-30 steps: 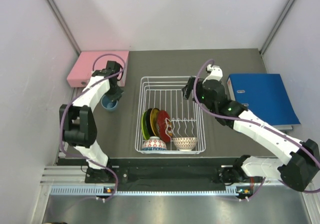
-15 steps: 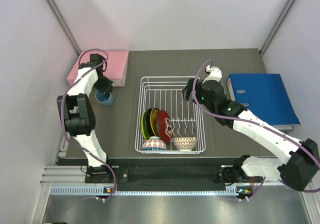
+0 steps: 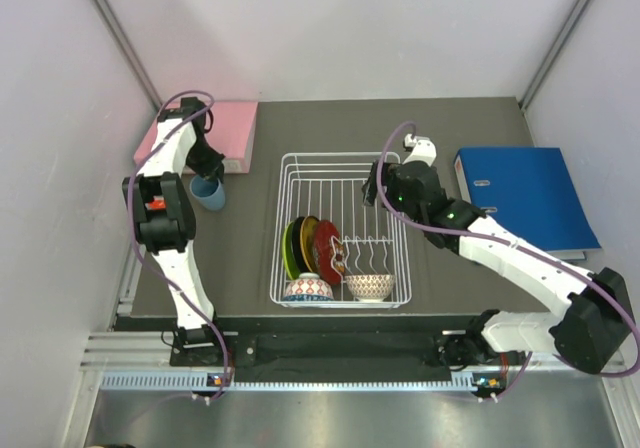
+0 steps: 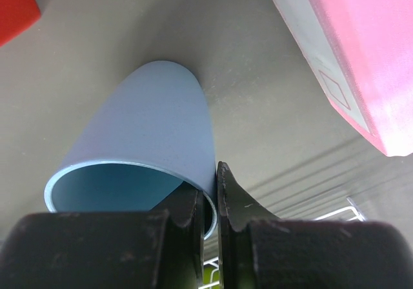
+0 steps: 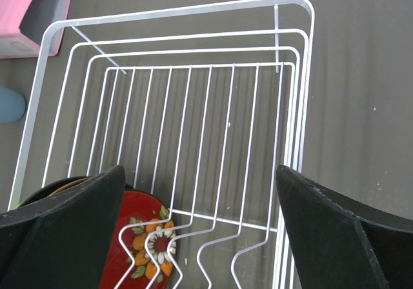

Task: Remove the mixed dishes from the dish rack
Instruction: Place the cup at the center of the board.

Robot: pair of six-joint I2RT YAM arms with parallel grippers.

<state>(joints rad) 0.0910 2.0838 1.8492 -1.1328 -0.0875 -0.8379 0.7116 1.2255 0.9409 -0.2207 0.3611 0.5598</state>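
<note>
The pale blue cup is at the far left by the pink binder. My left gripper is shut on the cup's rim, one finger inside and one outside. The white wire dish rack sits mid-table. Lime green, yellow and dark red plates stand in its near left part, with the blue patterned bowl and the beige bowl at its near edge. My right gripper hangs wide open and empty over the rack's bare far half, with the red flowered plate below it.
A pink binder lies at the back left, close to the cup. A blue binder lies right of the rack. A small red cube sits on the table left of the cup. Walls close in on the left and right.
My left gripper has carried the cup left and back, away from the rack toward the pink binder. My right gripper has barely moved over the rack.
</note>
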